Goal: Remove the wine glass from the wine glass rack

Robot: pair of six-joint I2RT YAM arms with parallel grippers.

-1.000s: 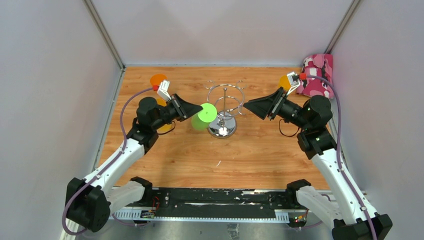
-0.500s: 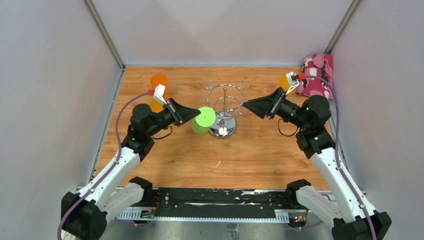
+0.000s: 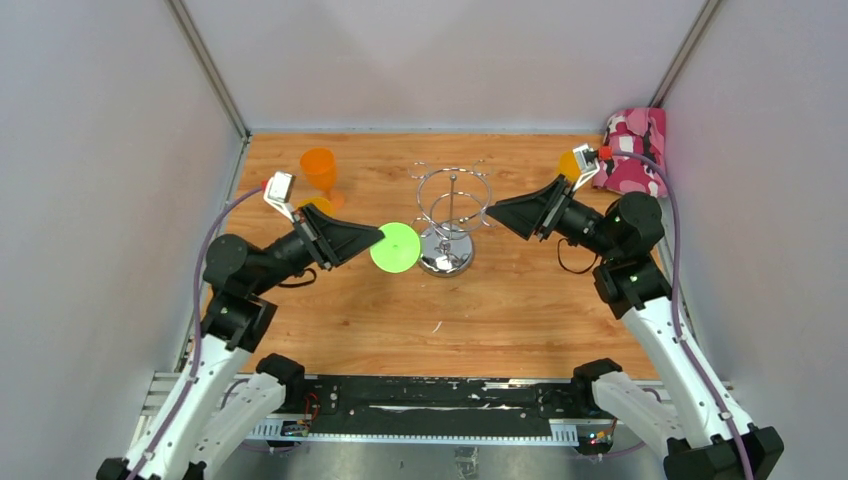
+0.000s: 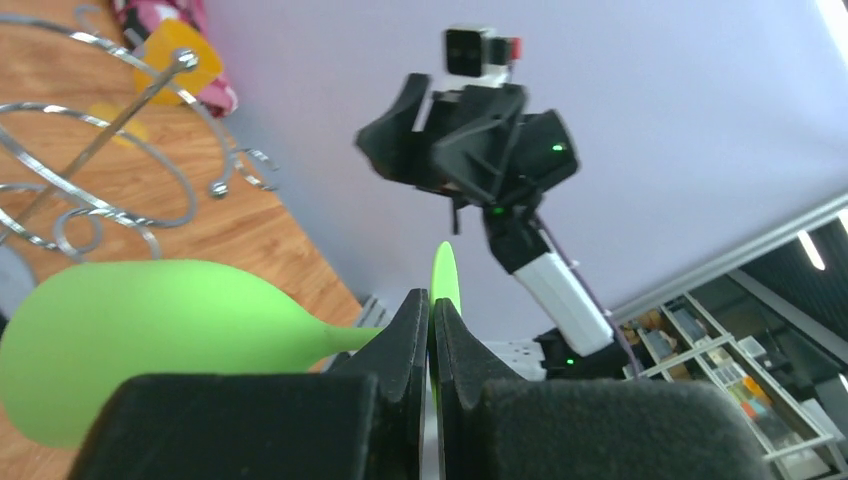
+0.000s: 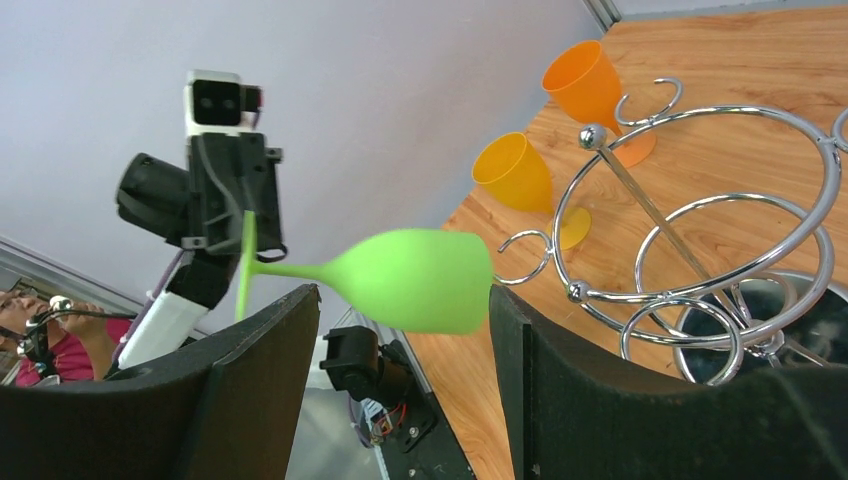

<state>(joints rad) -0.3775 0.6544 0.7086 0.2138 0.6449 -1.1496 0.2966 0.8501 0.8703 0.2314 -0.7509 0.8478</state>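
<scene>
Removal looks done: left gripper clamps the lime-green plastic wine glass by its foot, sideways just beside the shiny chrome wire rack (right gripper gapes wide), with a handover to the right gripper likely next.

Wine glass just left of the rack; 2 cups behind-left.

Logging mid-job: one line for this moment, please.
left gripper: shut on green glass foot | green glass: off rack, beside it | right gripper: open, by rack
</scene>
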